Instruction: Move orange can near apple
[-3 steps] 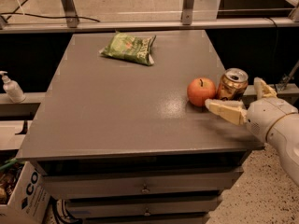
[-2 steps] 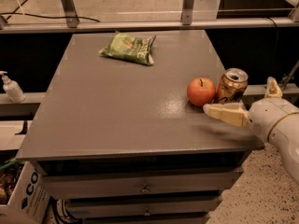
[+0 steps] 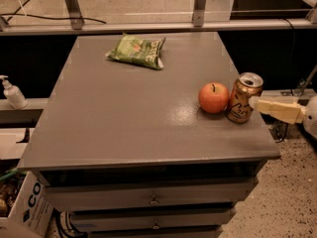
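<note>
The orange can [image 3: 244,98] stands upright near the table's right edge, right next to the red-orange apple [image 3: 213,97], which sits just to its left. My gripper [image 3: 286,104] is at the right edge of the view, off the table's side and to the right of the can. One cream finger [image 3: 277,110] shows, its tip close to the can's right side. The other finger is out of view and nothing is between them. The can stands free on the table.
A green crinkled snack bag [image 3: 137,51] lies at the table's [image 3: 124,118] back middle. A white pump bottle [image 3: 12,91] stands on a ledge to the left. Drawers sit under the tabletop, and a cardboard box [image 3: 22,209] is on the floor at lower left.
My gripper has drawn back to the right, away from the can it straddled. The can and apple have stayed in place.
</note>
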You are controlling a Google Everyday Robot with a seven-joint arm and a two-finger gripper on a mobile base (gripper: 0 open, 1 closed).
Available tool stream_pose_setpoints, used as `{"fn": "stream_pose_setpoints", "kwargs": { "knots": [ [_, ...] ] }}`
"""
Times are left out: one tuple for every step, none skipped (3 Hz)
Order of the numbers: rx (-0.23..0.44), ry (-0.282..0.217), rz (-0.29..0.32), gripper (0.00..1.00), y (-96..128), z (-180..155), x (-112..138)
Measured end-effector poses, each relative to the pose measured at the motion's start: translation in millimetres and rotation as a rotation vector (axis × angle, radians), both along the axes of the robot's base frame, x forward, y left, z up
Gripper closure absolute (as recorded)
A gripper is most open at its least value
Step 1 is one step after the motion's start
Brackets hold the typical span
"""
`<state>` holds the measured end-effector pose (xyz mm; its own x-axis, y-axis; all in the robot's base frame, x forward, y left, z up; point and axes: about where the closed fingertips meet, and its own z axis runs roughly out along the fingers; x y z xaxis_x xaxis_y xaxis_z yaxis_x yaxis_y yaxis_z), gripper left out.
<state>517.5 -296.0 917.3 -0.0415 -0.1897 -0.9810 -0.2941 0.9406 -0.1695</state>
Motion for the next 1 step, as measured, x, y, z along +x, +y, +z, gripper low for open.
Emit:
{"fn": "stream_pose_setpoints", "kwargs": {
  "knots": [
    [0.002,0.001,-0.006,0.00,-5.6,0.1,-1.3]
  ]
}}
